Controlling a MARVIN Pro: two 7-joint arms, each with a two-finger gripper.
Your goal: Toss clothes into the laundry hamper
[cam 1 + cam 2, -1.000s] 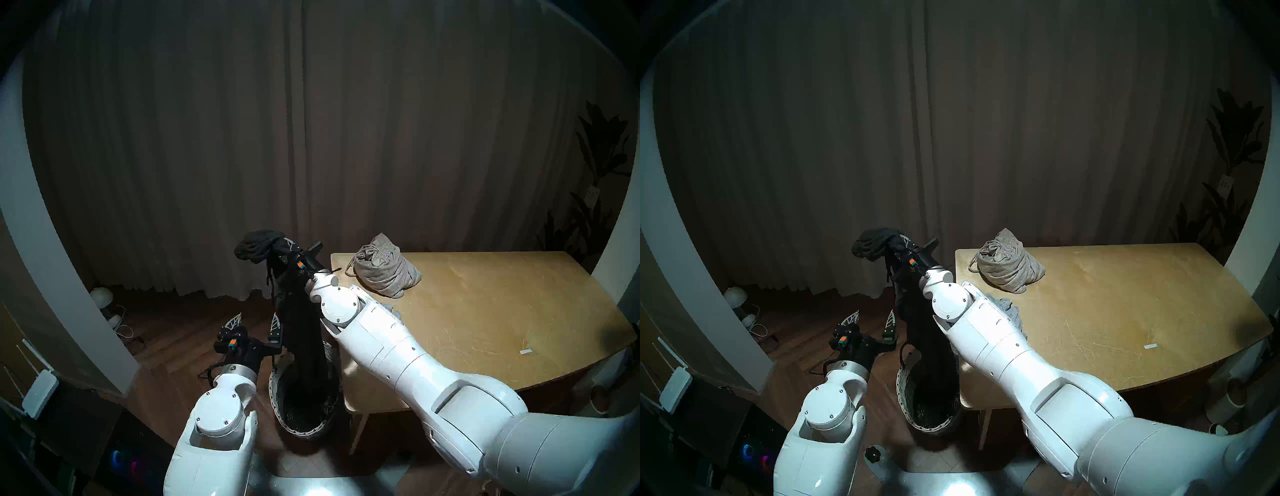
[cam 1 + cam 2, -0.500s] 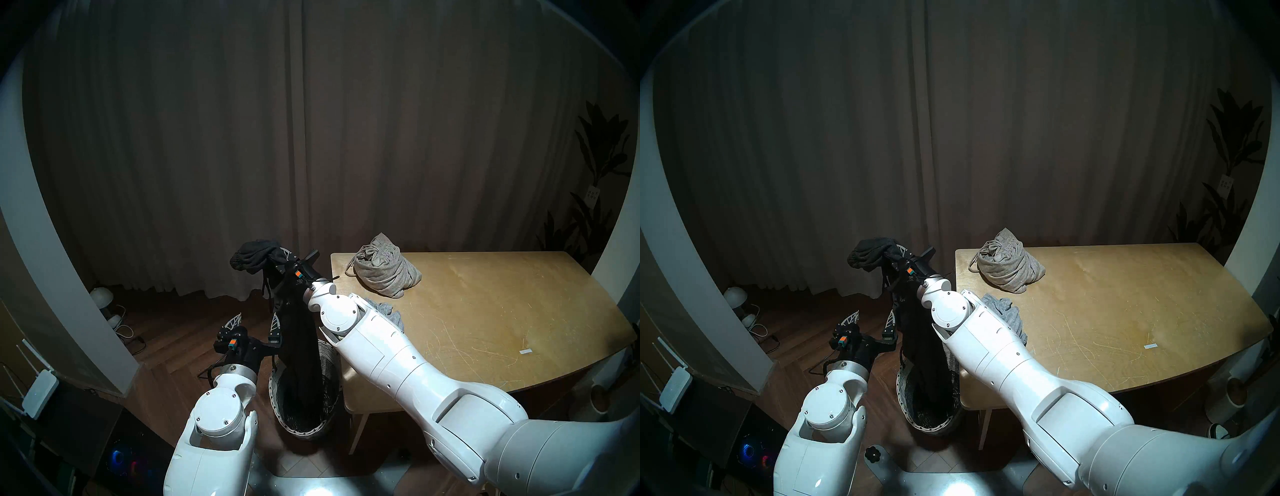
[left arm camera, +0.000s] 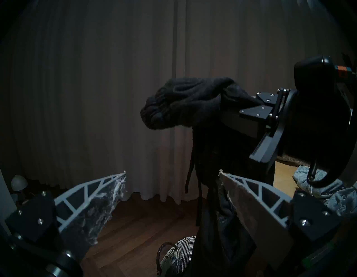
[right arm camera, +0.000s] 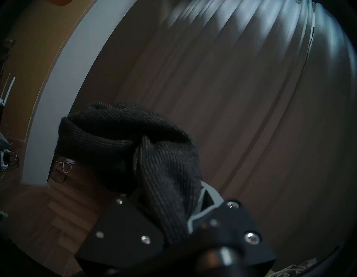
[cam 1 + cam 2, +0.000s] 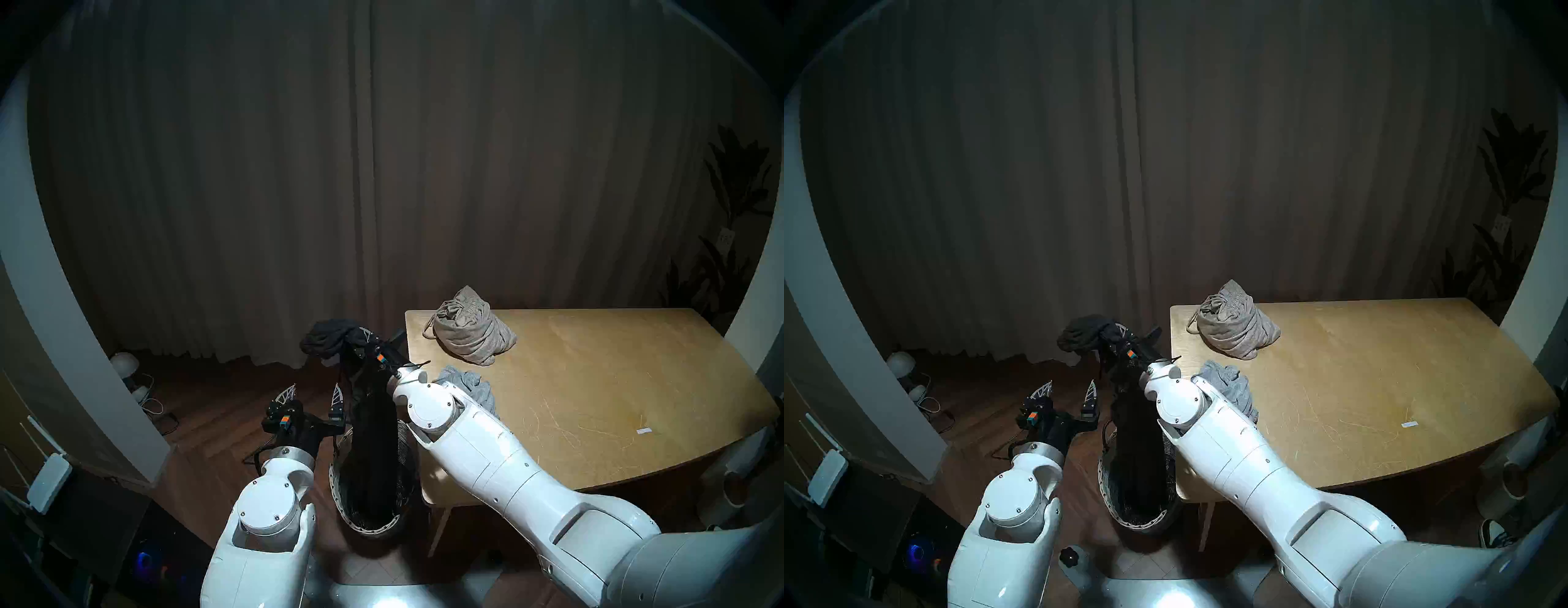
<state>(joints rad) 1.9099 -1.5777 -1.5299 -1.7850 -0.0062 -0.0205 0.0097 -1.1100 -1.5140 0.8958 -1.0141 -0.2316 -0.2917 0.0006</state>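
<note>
Surface (image 5: 594, 382): wooden, carries 2 garments. Hamper (image 5: 339, 492) stands on the floor just beside its left edge, under the right arm. Black knit garment (image 5: 373, 441) hangs from the right tool (image 5: 356, 337), lower end inside the hamper; the tool is clamped on its bunched top. Beige-grey ribbed garment (image 5: 469, 335) sits at the surface's far left corner. Heather-grey garment (image 5: 471, 386) lies nearer, partly behind the right arm. Left tool (image 5: 312, 392): spread wide, holding nothing, beside the hanging knit.
</note>
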